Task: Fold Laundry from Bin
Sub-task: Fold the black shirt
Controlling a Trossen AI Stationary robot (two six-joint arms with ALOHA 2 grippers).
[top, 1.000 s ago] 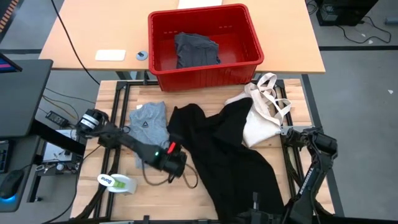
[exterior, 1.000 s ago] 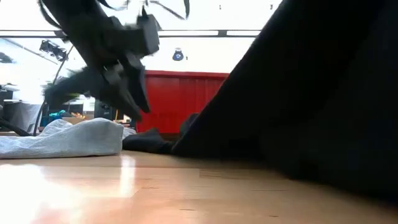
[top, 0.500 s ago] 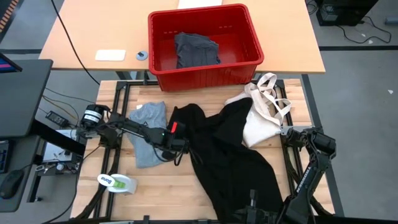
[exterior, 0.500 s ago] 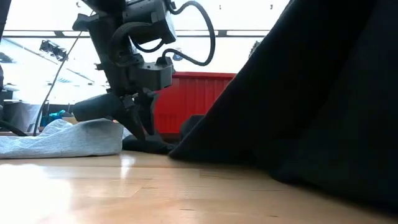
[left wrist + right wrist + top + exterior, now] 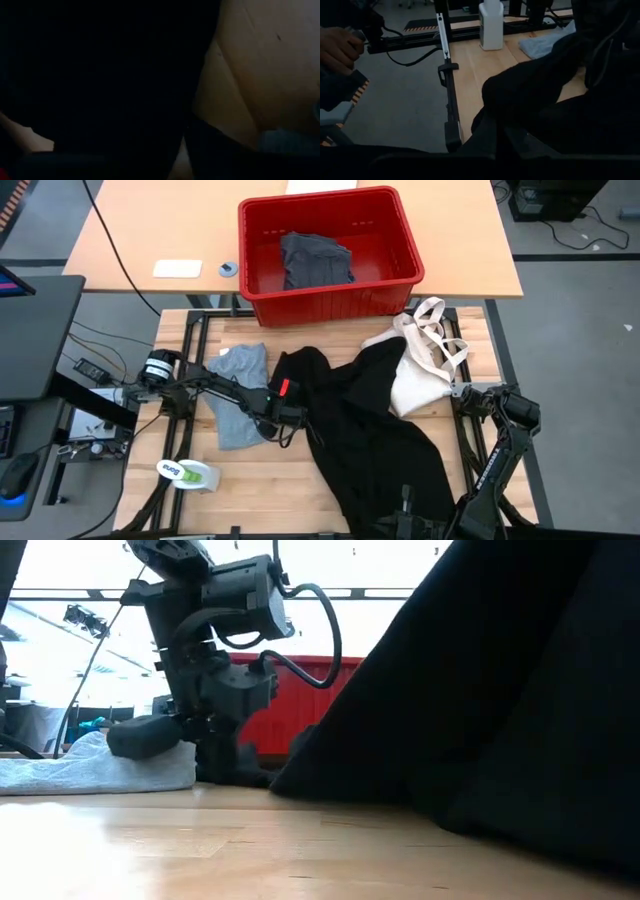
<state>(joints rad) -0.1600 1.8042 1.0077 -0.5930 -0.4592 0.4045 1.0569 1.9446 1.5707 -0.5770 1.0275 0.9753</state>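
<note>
Left gripper [image 5: 287, 420]: mine, low on the table at the near-left edge of the black garment [image 5: 370, 430]; in the low view it [image 5: 215, 755] stands right down at the cloth. Wrist view is nearly all dark fabric, so I cannot tell whether my closing fingers have any cloth.
Black garment: sprawled across the table's middle, running from the bin's front toward the near edge; its left edge touches my left gripper.
Grey T-shirt [image 5: 238, 395]: flat on the table just left of my left gripper, under my left arm; in the low view it [image 5: 95, 765] lies beside the gripper.
Bin [image 5: 262, 292]: red, on the far table, well apart from my left gripper; a dark grey garment [image 5: 316, 260] lies inside.
Tote [image 5: 422, 365]: cream, right of the black garment, partly under its edge.
Right gripper [image 5: 462, 392]: mine, fingers closed with nothing between them, waiting at the table's near edge by the black garment.
Bottle [image 5: 188, 473]: white, standing near the table's near-left corner.
</note>
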